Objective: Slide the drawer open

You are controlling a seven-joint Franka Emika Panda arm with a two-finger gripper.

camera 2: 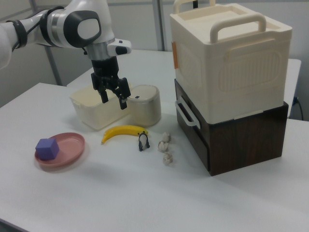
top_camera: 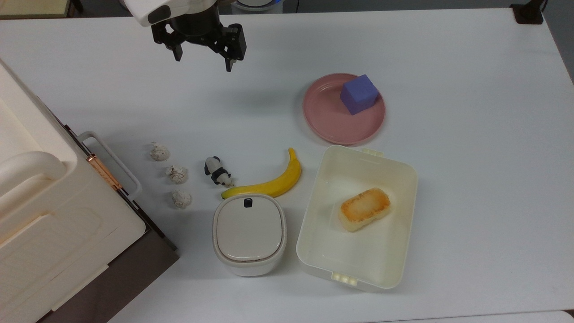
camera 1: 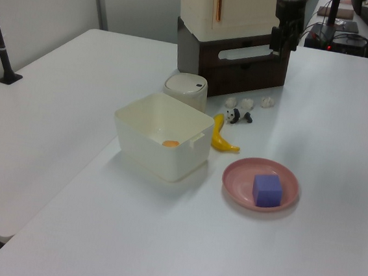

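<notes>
While the drawer [camera 2: 193, 126] sits shut in the dark cabinet under the cream box [camera 2: 231, 63] at the right view's right, the gripper [camera 2: 112, 96] hangs well to its left, above the table [top_camera: 471, 179]. Its fingers [camera 2: 122, 102] are spread apart, holding nothing, well away from the banana [camera 2: 123, 131].

Spread-fingered tool [top_camera: 202, 63] above bare table [top_camera: 471, 179], well apart from drawer [top_camera: 117, 167] handle.

The dark brown wooden drawer [camera 2: 190, 126] with its smooth white plastic bar handle [camera 2: 186, 114] looked matt, beneath a glossy cream plastic cabinet top [camera 2: 231, 63], on a smooth white table [top_camera: 471, 134].
</notes>
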